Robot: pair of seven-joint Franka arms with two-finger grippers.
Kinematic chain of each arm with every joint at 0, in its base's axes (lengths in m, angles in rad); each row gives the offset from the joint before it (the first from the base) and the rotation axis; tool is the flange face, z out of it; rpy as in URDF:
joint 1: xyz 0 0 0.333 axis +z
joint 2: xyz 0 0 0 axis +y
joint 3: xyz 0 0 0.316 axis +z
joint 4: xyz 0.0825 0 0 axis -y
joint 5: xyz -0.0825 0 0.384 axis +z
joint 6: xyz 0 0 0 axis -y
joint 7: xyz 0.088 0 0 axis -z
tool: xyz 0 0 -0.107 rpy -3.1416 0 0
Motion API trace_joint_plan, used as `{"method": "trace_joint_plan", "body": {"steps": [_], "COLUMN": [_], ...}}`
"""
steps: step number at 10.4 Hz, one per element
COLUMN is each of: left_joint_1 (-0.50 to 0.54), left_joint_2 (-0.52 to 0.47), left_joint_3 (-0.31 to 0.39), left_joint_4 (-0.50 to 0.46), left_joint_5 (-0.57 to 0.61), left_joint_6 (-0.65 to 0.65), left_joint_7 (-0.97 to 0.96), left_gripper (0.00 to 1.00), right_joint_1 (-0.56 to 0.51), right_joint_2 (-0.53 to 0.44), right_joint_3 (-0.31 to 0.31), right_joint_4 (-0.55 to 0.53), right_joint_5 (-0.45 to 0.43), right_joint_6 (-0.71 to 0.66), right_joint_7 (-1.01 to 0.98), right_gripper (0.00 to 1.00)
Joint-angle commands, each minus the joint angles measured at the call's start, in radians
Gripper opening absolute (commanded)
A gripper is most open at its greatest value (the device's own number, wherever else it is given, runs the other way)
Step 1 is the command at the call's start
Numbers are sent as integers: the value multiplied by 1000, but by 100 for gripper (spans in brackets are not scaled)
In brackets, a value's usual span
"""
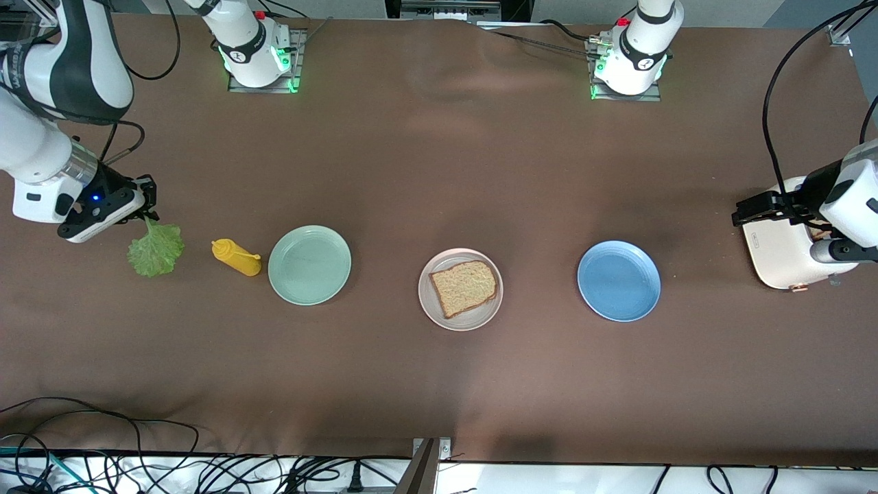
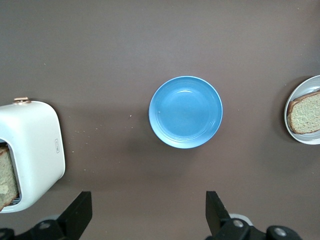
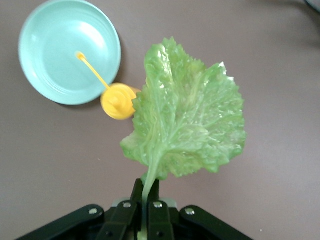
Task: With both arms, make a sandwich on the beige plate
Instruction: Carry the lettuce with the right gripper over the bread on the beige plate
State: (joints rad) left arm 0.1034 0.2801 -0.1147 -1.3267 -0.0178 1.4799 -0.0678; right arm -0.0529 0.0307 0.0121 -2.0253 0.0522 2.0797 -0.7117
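A crinkled green lettuce leaf (image 1: 156,250) hangs by its stem from my right gripper (image 1: 147,214), which is shut on it over the right arm's end of the table; the right wrist view shows the leaf (image 3: 187,117) spread out from the pinched stem at my right gripper (image 3: 145,189). The beige plate (image 1: 439,314) sits mid-table with one brown bread slice (image 1: 465,287) on it. My left gripper (image 1: 748,210) hovers open over a white toaster (image 1: 782,248). In the left wrist view its fingers (image 2: 80,210) stand wide apart with nothing between them, and a bread slice (image 2: 6,174) sticks up in the toaster (image 2: 35,150).
A yellow squeeze bottle (image 1: 236,257) stands beside a mint-green plate (image 1: 309,264), between the lettuce and the beige plate. A blue plate (image 1: 619,280) sits between the beige plate and the toaster. Cables run along the table edge nearest the front camera.
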Motion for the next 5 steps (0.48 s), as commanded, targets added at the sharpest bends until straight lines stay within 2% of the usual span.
{"method": "trace_joint_plan", "body": {"steps": [1, 3, 5], "left_joint_1": [-1, -2, -2], "left_joint_2": [-7, -7, -7], "left_joint_3": [-2, -2, -3], "left_joint_4": [11, 11, 11], "left_joint_5": [24, 24, 24], "left_joint_6": [-15, -15, -15], "left_joint_7": [20, 20, 20], "left_gripper": [100, 100, 100], "right_joint_1": [-9, 17, 143], "right_joint_2": [15, 53, 122], "right_joint_3": [99, 158, 155], "right_joint_4": [51, 101, 193], "right_joint_5": [14, 14, 11], "right_joint_6": [-52, -56, -81], "right_joint_7": [149, 271, 442], "right_gripper": [0, 0, 0]}}
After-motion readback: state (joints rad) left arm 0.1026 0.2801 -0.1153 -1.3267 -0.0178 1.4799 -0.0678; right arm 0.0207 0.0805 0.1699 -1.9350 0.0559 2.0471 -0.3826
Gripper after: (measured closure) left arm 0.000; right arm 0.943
